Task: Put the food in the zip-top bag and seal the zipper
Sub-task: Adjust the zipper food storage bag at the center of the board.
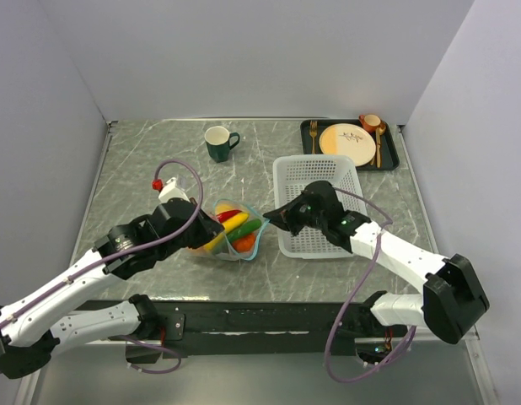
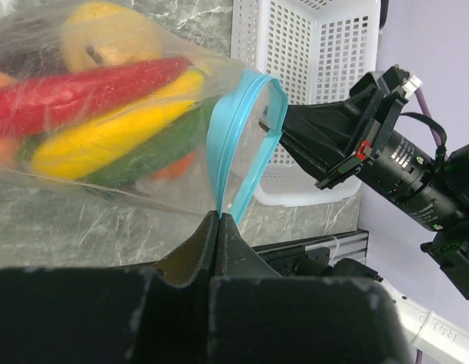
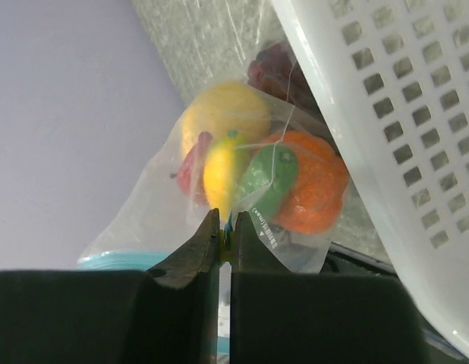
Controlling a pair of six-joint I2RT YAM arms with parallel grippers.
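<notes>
The zip-top bag [image 1: 233, 230], food [image 2: 105, 136] inside, is held up near the middle of the worktop [image 1: 151, 177]. We find left gripper [image 2: 219, 218] and right gripper [image 3: 225, 229] clamped shut on opposite ends of the zipper [image 2: 246, 133], which gapes open between them.

In the right wrist view the basket [image 3: 386, 114] hides part of the grape bunch [image 3: 274, 64], upper centre, and runs off the right edge. The zipper [image 3: 113, 259] shows only as a sliver at lower left, behind the black body of the right claw [image 3: 225, 227]. In the left wrist view the lemon [image 2: 105, 30] is cropped by the top edge. In the top view the left claw [image 1: 214, 231] covers the left side of the zip-top bag [image 1: 242, 229], the grape bunch cannot be picked out, and the design on the plate [image 1: 347, 138], upper right, is too small to read.
</notes>
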